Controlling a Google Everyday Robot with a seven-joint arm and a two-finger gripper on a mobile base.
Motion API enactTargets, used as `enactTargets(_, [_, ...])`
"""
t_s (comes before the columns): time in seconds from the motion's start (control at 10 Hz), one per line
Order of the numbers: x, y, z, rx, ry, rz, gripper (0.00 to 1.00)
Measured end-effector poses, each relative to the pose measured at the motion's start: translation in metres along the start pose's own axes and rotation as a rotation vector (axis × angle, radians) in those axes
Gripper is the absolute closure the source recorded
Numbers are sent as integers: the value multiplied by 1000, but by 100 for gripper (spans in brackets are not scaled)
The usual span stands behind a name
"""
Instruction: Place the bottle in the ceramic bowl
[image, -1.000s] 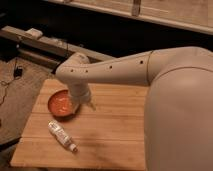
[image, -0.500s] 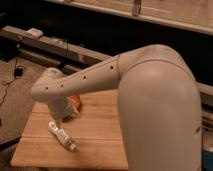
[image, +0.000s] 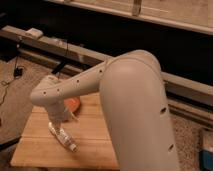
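Bottle (image: 65, 140) is lying flat on the wooden counter (image: 37, 147), slanting toward the front edge, just in front of the orange bowl (image: 74, 104), which is peeking out from behind the white arm (image: 130, 95). Over the bottle's far end the hand (image: 56, 122) is hanging low. It is partly spread, not pinching.

1. The room is dim, and the back of it is nearly black.
2. Soft light from above hits the big white arm (image: 135, 95); its top is the brightest part.
3. The wooden table (image: 95, 147) looks warm yellow-brown.
4. The gripper (image: 59, 120) hangs low over the table's left side, just above the bottle (image: 64, 139), in the arm's shade.
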Motion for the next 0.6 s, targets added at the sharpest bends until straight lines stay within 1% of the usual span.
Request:
enactTargets(0.2, [-8,13,7,-15,17,-52,35])
enactTargets(0.5, [-14,35,13,-21,24,-114,35])
enactTargets(0.6, [-17,39,17,-21,25,-124,35])
